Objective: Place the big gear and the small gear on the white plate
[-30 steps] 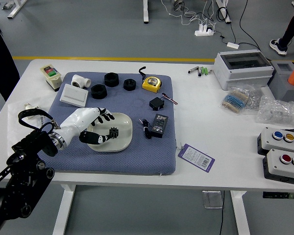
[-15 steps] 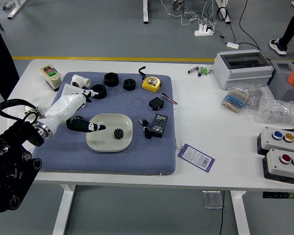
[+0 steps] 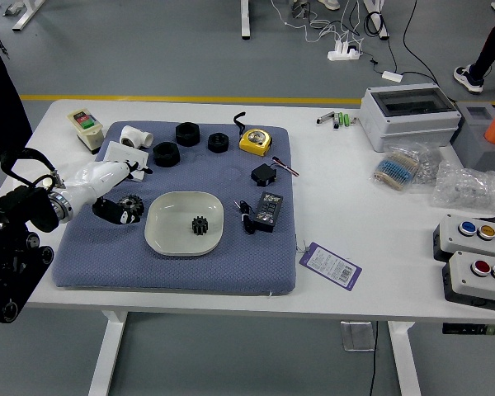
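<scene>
On the white plate [image 3: 169, 221] sits the small gear [image 3: 200, 225], a little off centre towards the right side; just outside the rim, on the blue mat [image 3: 181, 276], lies the big gear [image 3: 132, 206], so the job looks half done, and picking up this second gear is probably the step in hand. The robot's left hand [image 3: 92, 182] is over it, the fingers parted and closed on nothing; the lowest one reaches beside the big gear and partly overlaps it in this view, though whether they touch cannot be told. The likeliest trouble is a poor hold; if the fingers close with the gear too near their tips, its toothed edge could slip, and the piece might roll or skid over the mat. Above it, the upper fingertips come close to the white box [image 3: 122, 156], which a wide closing sweep could shove towards the black rings [image 3: 167, 154]; on the way across, a gear carried too low might catch the rim and tip the plate, or knock the small gear aside. At the worktop's [image 3: 379, 276] far left corner stands a person [image 3: 2, 107], whose hands do not show.
</scene>
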